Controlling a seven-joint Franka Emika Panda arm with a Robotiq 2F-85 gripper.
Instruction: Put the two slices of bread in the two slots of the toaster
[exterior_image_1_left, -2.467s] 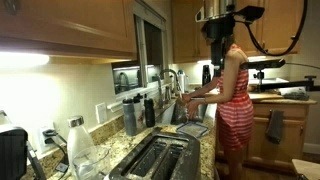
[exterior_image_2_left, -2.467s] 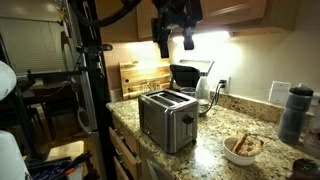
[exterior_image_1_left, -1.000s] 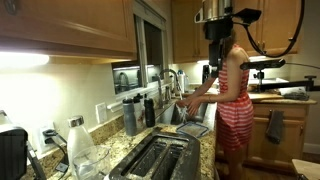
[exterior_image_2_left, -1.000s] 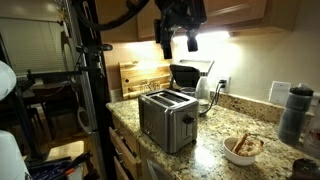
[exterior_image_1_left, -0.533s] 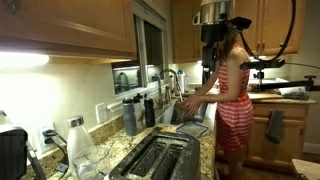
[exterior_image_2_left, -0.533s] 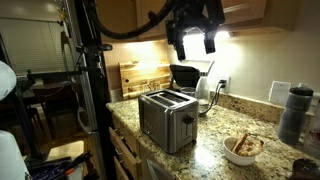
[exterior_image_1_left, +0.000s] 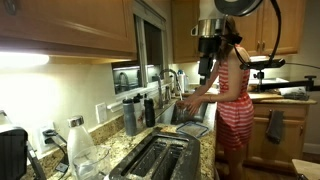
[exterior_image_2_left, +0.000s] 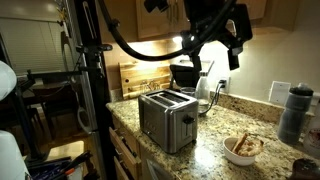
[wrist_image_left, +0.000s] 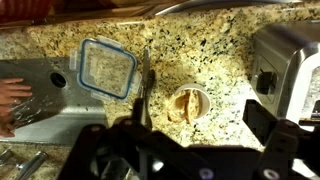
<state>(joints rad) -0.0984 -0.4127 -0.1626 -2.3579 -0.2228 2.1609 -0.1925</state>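
High over the counter (wrist_image_left: 230, 40), the gripper (wrist_image_left: 190, 150) hangs wide open, empty; both bread slices (wrist_image_left: 190, 105) sit in a bowl (wrist_image_left: 171, 104) near the toaster (wrist_image_left: 285, 65). Might pinch both together or tip the bowl.

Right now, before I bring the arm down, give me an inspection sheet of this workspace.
Surface: speckled granite countertop.
Job's things: toaster upright near the counter edge, no bread seen in its slots; bread slices lying in a white bowl beside it.
Clutter: blue-rimmed plastic container, black coffee maker, cutting boards, tumbler, bottles.
Jaws: open, empty, high above the counter.
Cables: black cable looping off the arm, clear of the toaster.
Surroundings: person standing at the sink, a hand at the basin.
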